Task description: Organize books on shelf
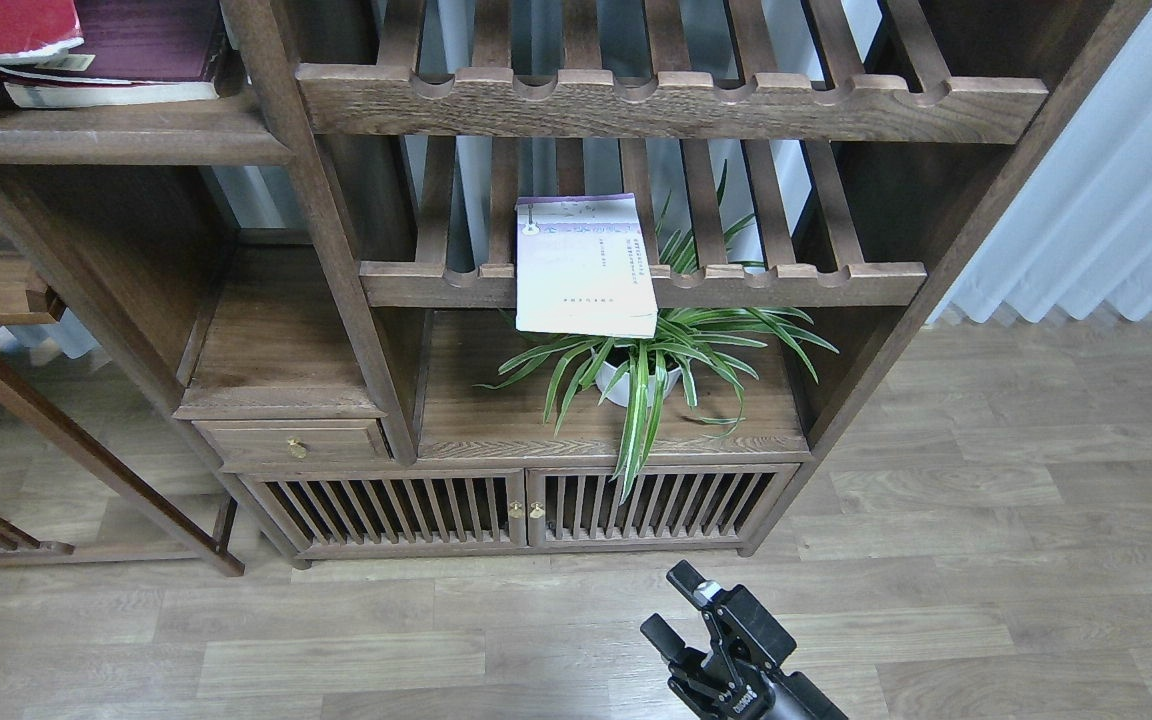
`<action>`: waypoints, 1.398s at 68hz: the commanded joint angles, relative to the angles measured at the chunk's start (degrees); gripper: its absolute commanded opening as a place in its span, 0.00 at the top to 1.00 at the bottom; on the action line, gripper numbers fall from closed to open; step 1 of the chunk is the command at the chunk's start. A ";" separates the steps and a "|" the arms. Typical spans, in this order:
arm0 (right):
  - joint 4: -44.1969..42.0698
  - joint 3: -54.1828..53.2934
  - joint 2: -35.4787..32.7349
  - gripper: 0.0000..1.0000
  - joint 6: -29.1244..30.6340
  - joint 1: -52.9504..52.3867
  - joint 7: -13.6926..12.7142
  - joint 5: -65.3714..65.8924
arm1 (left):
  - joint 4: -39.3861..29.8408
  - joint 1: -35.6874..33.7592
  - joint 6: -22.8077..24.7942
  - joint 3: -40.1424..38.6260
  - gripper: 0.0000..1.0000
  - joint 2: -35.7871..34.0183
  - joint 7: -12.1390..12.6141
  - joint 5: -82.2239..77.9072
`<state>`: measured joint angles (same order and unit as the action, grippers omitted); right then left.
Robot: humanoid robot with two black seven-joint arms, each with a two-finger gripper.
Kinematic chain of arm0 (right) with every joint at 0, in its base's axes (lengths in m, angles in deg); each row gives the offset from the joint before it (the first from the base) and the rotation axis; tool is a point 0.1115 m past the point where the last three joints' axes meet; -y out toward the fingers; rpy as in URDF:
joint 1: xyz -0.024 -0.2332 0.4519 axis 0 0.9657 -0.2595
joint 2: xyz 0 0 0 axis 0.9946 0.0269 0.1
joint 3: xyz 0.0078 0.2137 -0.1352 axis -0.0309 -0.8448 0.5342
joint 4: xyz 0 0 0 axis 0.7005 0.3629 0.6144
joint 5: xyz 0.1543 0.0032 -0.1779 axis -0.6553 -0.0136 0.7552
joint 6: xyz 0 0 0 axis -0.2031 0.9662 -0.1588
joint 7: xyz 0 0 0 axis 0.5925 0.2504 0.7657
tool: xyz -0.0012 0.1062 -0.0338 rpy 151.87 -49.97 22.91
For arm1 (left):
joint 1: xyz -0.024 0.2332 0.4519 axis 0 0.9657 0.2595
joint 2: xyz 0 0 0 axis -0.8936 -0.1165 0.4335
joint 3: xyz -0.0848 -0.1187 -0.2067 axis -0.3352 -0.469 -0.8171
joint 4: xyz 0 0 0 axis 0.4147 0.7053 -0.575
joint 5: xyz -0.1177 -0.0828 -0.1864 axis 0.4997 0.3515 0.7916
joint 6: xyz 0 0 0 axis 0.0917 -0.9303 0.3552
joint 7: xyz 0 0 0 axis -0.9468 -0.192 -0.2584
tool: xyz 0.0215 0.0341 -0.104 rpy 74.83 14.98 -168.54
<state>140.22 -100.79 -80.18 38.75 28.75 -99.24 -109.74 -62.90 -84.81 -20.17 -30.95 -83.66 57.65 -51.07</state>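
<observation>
Black fingers of the right gripper (678,603) are seen spread apart and empty over the wood floor. Farther back, a white pot (624,385) holds a green plant (651,365). Above it, well apart from the gripper, the cream book (584,266) lies on a slatted rack (786,283). The maroon book (136,50) lies on the plank shelf (116,140), upper left, with the red book held up in front of it by the left gripper.

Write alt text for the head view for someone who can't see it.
A cream book with a purple top band lies on a slatted rack, overhanging its front rail above a potted spider plant. A red book is held up in front of a maroon book on the plank shelf at upper left. One open end effector hangs low over the wood floor.
</observation>
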 commanded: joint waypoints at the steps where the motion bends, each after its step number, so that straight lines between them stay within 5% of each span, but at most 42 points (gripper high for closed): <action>1: 0.00 -0.04 -0.11 0.01 0.00 -0.04 -0.04 0.00 | 5.32 -6.44 0.00 5.16 0.96 2.94 0.01 -0.31; 31: 0.00 -0.04 0.15 0.01 0.00 -1.27 -0.04 0.00 | 28.70 -26.84 0.00 23.98 0.95 11.91 0.80 -0.31; 45: 0.00 0.05 0.15 0.01 0.00 -1.27 0.05 0.00 | 29.14 -27.02 0.00 25.56 0.93 14.46 1.50 -0.31; 59: 0.00 0.05 0.15 0.01 0.00 -1.19 -0.04 0.00 | 30.99 -26.93 0.00 26.62 0.79 16.75 2.82 -0.23; 81: 0.00 -0.04 -0.02 0.01 0.00 -0.92 -0.04 0.00 | 29.50 -25.44 0.00 26.62 0.60 13.50 2.47 0.04; 95: 0.00 -0.13 -0.02 0.01 0.00 -0.92 0.05 0.00 | 25.81 -23.16 0.00 25.91 0.57 10.69 1.94 1.97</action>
<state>140.22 -100.84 -80.20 38.75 27.83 -99.24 -109.75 -34.87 -109.59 -20.17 -4.65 -71.58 59.75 -50.51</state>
